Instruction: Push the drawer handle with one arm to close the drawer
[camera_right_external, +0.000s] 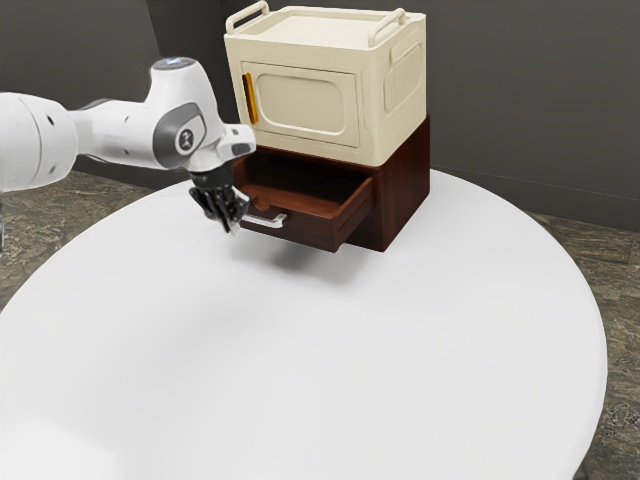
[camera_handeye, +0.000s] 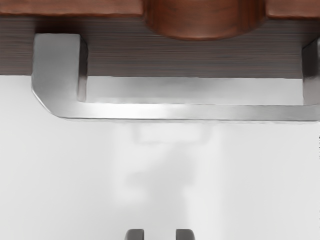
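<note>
Black claw (camera_right_external: 232, 226) is hanging open near the handle (camera_right_external: 267, 222), exterior view's upper left, likely for pushing the drawer (camera_right_external: 312, 232) shut.

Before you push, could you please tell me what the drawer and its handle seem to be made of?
The drawer looks like varnished reddish-brown wood, judging by fine streaked grain; the handle seems satin metal, perhaps steel, given its grey sheen.

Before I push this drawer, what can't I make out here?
- Handle, one end: wrist view, cut off by edge.
- Handle's left-hand end: exterior view, behind the end effector.
- Drawer, floor nearest the front: exterior view, hidden by front panel.
- Arm, base: exterior view, beyond left edge.
</note>
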